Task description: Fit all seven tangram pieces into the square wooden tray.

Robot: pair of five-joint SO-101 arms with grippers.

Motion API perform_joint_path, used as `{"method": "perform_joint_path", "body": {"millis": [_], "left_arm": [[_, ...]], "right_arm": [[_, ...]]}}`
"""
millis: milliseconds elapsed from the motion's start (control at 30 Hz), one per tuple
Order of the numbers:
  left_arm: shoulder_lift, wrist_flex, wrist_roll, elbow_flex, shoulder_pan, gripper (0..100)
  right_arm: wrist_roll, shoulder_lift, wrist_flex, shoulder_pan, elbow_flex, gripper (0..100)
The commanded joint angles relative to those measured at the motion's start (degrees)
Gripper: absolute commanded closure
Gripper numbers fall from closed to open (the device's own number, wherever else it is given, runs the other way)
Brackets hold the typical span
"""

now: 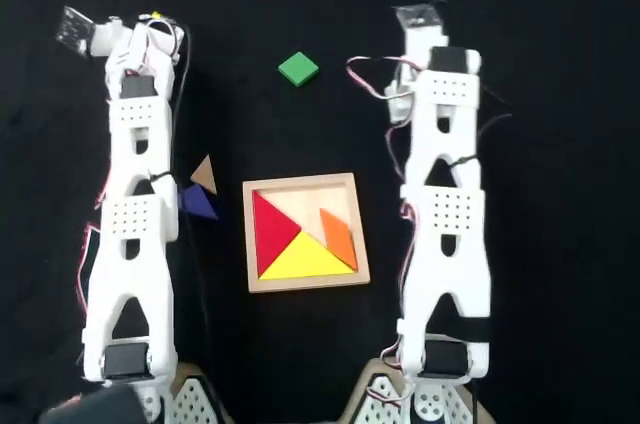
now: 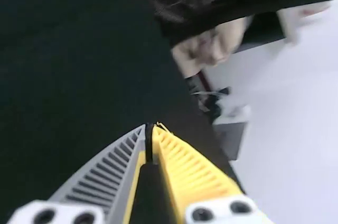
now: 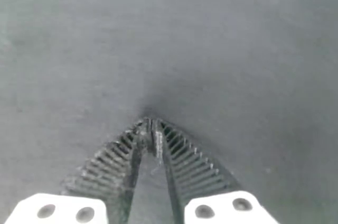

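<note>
Wooden tray on black cloth, left fingers and right fingers clenched empty, pale floor beyond

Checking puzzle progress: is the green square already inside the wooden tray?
No, the green square lies on the black table, well apart from the tray.

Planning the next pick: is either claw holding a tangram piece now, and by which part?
Nothing is held. The left claw and the right claw are both shut, with no piece between the jaws.
</note>
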Motion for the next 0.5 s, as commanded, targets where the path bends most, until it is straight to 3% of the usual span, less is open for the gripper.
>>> {"method": "perform_joint_path", "body": {"millis": [0,200,467], "left_arm": [[-11.60,17.76,-0.18,-3.21,-2.15,97],[-21.10,33.76,-0.09,-3.03,-2.51,97],[-18.20,39.82,0.35,-3.12,-2.24,97]], "right_arm": [[1.76,-6.02,-2.64,-3.87,-1.98,98.8],[2.02,-6.02,-17.05,-5.54,-3.82,98.7],[2.02,-5.76,-30.42,-6.07,-5.49,98.7]]}}
